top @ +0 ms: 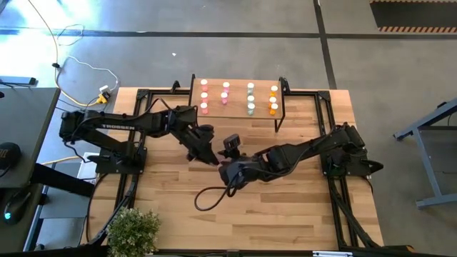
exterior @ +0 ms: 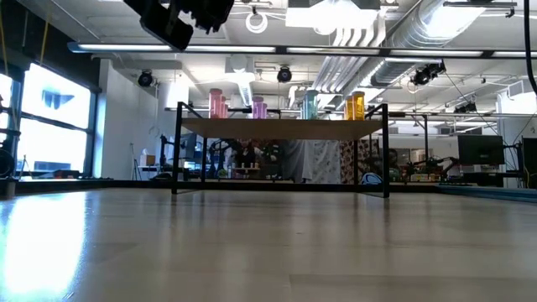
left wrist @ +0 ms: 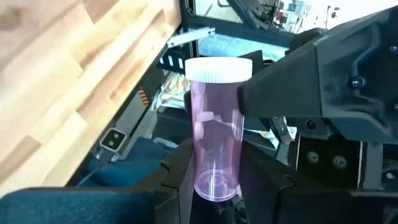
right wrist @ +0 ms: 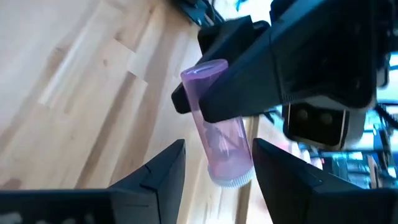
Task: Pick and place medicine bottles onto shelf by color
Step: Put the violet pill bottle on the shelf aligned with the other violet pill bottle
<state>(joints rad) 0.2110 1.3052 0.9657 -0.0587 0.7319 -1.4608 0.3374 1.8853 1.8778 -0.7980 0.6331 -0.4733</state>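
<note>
Looking down from the high view, you're seeing both arms meeting mid-table: the left gripper and right gripper are almost touching, well short of the shelf at the far edge. Four columns of medicine bottles are already sitting on it: pink in the two left columns, pale green in the third, orange in the fourth. So most of the sort is looking done.

Switching to the low view, you're getting the shelf on its black legs with sorted bottles standing along the top; no loose bottles are showing on the table from here.

Checking the left wrist view, the left gripper's fingers are clamping the base of a clear pink bottle, white cap pointing away from the wrist.

Checking the right wrist view, the right gripper's fingers are standing apart on either side of the cap end, not touching the bottle as far as you can tell.

My read: a handover is in progress, and this pink bottle is still needing placement with the other pinks.
</note>
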